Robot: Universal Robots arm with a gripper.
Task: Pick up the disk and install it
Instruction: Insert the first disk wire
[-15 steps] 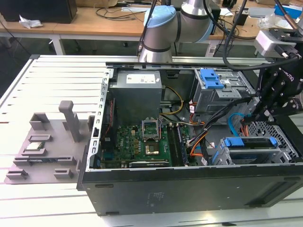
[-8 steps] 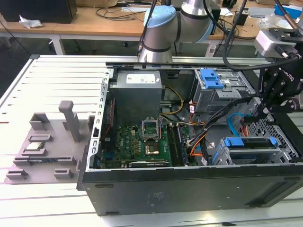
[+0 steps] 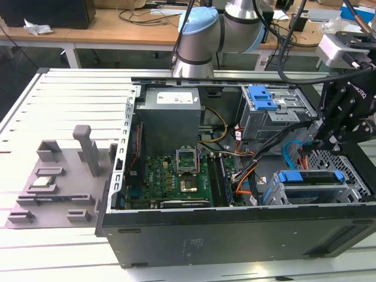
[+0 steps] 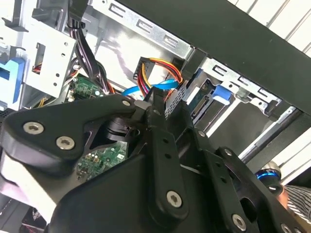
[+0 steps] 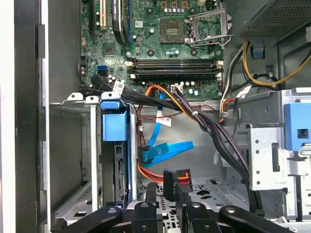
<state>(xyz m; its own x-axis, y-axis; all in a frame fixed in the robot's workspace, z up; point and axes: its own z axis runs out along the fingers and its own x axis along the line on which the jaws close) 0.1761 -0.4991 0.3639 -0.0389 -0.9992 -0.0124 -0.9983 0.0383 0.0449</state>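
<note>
The disk [image 3: 311, 183] sits on edge inside the open computer case [image 3: 235, 235], slotted into the lower drive cage [image 3: 352, 176] at the case's front corner, with its blue rail [image 5: 114, 124] showing at the cage mouth in the first wrist view. The gripper [image 3: 343, 108] hangs just above that cage, beside the case's front wall. Whether the jaws are released or clenched I cannot tell; they grip nothing that can be seen. Judging from how it lies, the disk looks seated or nearly so. The risks come from the crowding around the cage: a blue data cable [image 5: 165, 150] and a bundle of orange and black power leads [image 5: 160, 174] lie loose just beside the disk's connector end, so a descending or sideways move could snag or pinch them. A push off the cage's line could also jam the disk rather than latch it.
</note>
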